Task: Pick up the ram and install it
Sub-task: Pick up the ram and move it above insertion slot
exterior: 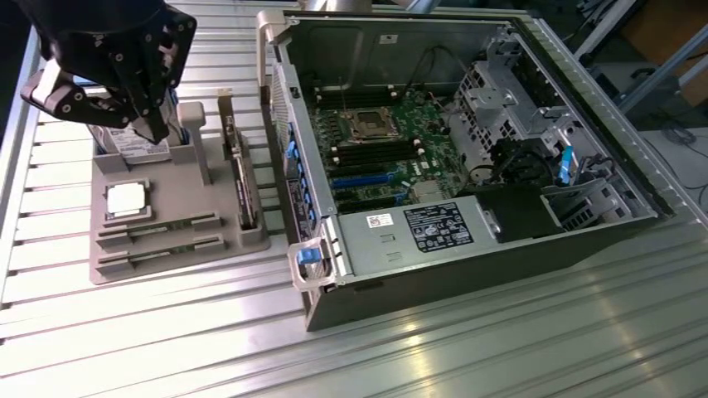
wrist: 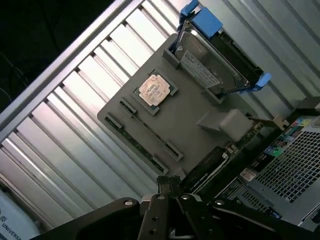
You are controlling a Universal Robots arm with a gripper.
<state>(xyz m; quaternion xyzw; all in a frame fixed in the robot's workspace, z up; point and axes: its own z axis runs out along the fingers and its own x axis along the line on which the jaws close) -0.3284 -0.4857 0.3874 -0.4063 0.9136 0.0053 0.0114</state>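
hovering closed, empty claw (exterior: pixel 157 131) above tray (exterior: pixel 182 195) with two ram sticks (exterior: pixel 155 229), one processor (exterior: pixel 125 200)

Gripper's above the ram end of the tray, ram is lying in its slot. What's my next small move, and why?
Probably lower the gripper toward the grey tray until it sits just over the ram. Right now it hangs shut and empty high above the ram end of the tray, so it is not yet lined up for a pick.
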